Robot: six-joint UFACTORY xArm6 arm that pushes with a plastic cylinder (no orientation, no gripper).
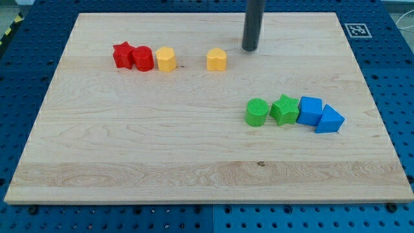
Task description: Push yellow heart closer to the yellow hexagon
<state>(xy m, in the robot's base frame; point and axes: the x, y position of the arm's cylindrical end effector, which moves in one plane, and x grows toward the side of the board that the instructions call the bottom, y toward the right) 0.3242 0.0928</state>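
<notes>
1. Entering from the view's top, the dark rod is cut off by the frame edge; my tip [250, 49] sits just up and to the view's right of the yellow heart [217, 59], apart from it. No claw on this rig, so no open or closed state to tell.
2. Yellow hexagon [166, 59] lies near the heart's left, touching a red cylinder [143, 59] beside a red star [122, 55].
3. Green cylinder [257, 112], green star [284, 109], blue block [310, 110] and blue triangle [329, 120] form a row (shapes partly overlapping).
4. Printed marker [358, 30] on the blue surface beside the wooden board [162, 162]; no readable writing.
</notes>
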